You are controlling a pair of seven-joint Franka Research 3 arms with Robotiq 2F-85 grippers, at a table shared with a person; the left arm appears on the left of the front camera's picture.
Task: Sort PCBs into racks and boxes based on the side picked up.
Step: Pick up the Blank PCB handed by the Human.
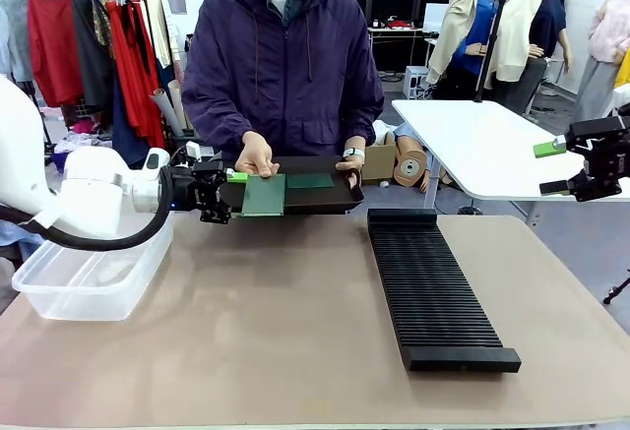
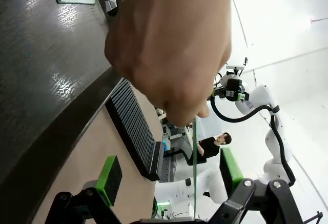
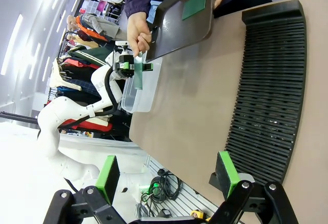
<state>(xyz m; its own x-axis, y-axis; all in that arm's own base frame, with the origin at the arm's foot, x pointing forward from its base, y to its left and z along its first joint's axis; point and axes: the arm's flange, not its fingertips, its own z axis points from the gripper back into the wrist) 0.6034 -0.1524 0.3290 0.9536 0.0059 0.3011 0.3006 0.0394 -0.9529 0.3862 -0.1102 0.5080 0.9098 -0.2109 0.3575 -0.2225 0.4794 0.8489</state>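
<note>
**Left end effector [image 1: 228, 196] at the tray edge, board between its open fingers**
Left end effector: spread wide, a green board [image 1: 264, 195] standing edge-on between its pads and clear of both in the wrist view. A person's hand [image 1: 256, 154] is just beyond its fingertips, holding that board in front of a black tray [image 1: 330, 200]. A second board [image 1: 311, 181] lies flat on the tray, farther out. The clear tub [image 1: 89, 282] sits below this end effector on the worktop [image 1: 246, 351], and the black slotted rack [image 1: 433, 292] is well off to its right. Right end effector [image 1: 553, 168]: wide, empty, raised well right of the rack.
</note>
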